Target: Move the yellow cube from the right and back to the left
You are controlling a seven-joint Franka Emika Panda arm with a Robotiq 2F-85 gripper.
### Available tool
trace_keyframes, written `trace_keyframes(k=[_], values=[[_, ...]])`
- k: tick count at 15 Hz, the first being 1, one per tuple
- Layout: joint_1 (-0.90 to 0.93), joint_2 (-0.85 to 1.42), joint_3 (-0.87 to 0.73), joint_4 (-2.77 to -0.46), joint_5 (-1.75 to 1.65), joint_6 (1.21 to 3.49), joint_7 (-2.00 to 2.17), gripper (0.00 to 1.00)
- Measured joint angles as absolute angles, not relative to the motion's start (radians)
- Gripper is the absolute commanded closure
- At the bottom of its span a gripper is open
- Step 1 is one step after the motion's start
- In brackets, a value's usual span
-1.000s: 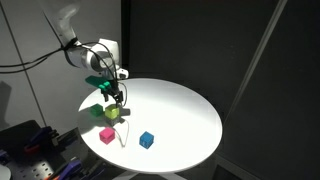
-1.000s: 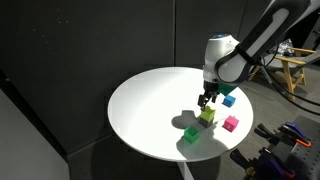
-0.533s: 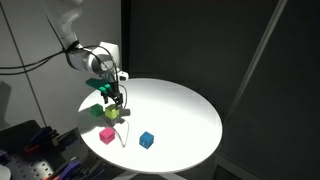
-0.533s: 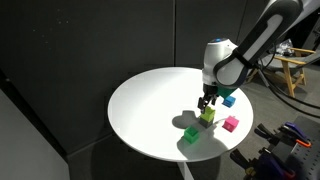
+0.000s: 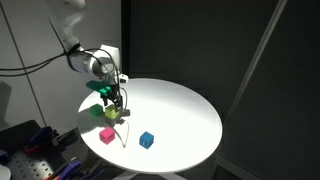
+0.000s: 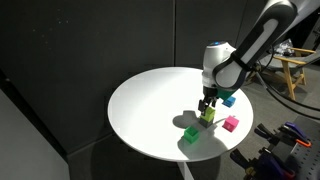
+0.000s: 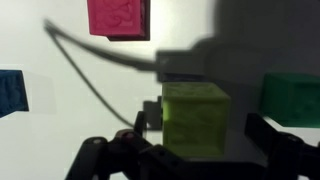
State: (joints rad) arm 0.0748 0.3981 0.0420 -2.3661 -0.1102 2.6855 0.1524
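Yellow cube point(image 7: 195, 118): sits on a dark grey cube close to the rim, far from the centre. It also shows in both exterior views point(image 5: 112, 113) point(image 6: 208, 116).
Orientation: equal sides, no long axis; side faces square to the fingers point(image 7: 262, 130).
Gripper point(image 7: 205, 125): lowered over the cube, jaws spread to either side. A gap shows on one side, so it is unclenched.
Neighbours: green cube point(image 6: 191, 133) and pink cube point(image 6: 231, 123) near, along the rim; blue cube point(image 6: 229, 99) farther in.
Open room: broad bare tabletop toward the opposite rim.
Surface: round white table point(image 6: 150, 100); thin cable point(image 7: 85, 70) shadow lies across it.
Room: dark walls.
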Motion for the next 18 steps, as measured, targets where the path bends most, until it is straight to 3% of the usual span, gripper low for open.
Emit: trace_keyframes(k=[4,6,18], values=[[0.075,0.401,0.038,-2.365,-0.110,2.686,0.150,0.60],[0.075,0.401,0.036,-2.364,-0.110,2.686,0.150,0.69],[0.075,0.363,0.036,-2.363,-0.109,2.625,0.150,0.73]])
